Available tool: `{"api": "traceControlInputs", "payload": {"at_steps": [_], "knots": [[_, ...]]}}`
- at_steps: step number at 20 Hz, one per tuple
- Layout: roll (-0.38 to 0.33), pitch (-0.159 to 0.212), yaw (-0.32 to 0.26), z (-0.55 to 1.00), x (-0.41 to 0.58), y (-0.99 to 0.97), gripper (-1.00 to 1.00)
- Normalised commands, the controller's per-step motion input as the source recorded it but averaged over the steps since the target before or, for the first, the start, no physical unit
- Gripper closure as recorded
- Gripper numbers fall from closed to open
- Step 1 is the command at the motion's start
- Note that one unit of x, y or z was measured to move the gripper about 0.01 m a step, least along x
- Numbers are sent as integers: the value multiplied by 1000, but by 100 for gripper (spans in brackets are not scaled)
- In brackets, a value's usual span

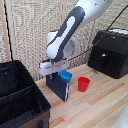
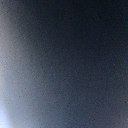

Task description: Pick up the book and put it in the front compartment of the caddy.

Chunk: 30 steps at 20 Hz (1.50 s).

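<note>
The book (image 1: pixel 58 86) — thin, dark navy, pale page edge — is seen upright under the gripper (image 1: pixel 54 73); it is clamped between the jaws.

Arm (image 1: pixel 67 30) bent downward, jaws closed on the book.

The book (image 1: pixel 58 86) is dark navy with a pale page edge; the caddy (image 1: pixel 20 97) is black. The cup (image 1: pixel 83 84) is red; the bowl (image 1: pixel 65 76) blue; the surface (image 1: pixel 95 107) pale wood-grain.
</note>
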Motion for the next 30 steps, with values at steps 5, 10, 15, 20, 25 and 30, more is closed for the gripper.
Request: {"api": "traceControlInputs", "payload": {"at_steps": [5,10,15,20,25,30], "knots": [[0,43,-213,1000,102,-254,100],[-13,18,-259,1000,122,-69,100],[33,0,-315,811,-40,-1,100],[47,0,-347,708,-34,-5,100],[48,0,-370,542,-3,-17,100],[51,0,-369,507,0,0,100]]}}
